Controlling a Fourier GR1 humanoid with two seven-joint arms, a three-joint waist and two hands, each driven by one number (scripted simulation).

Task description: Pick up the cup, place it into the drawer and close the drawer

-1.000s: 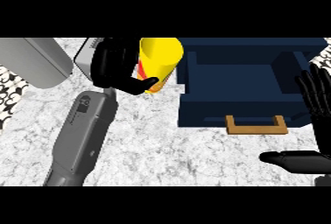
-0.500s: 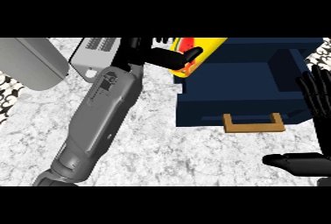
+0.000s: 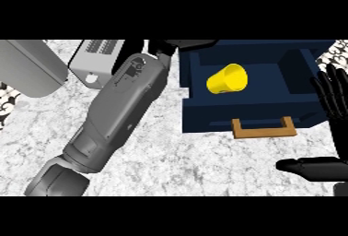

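Clearly, the yellow cup [image 3: 226, 79] lay on its side inside the open navy drawer [image 3: 204, 117], its wider end toward the lower left, apart from both hands and behind the drawer's wooden handle [image 3: 263, 129]. The left hand [image 3: 178, 44] sat at the drawer's back left corner, mostly cut off at the top, so whether it was open or closed could not be told. The right hand [image 3: 333, 94] rested open at the right edge, fingers up, above the marble counter [image 3: 190, 161].

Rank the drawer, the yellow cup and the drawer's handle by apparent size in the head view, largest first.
1. the drawer, by far.
2. the yellow cup and the handle: too close to rank; the handle spans wider, the cup fills a fuller patch.
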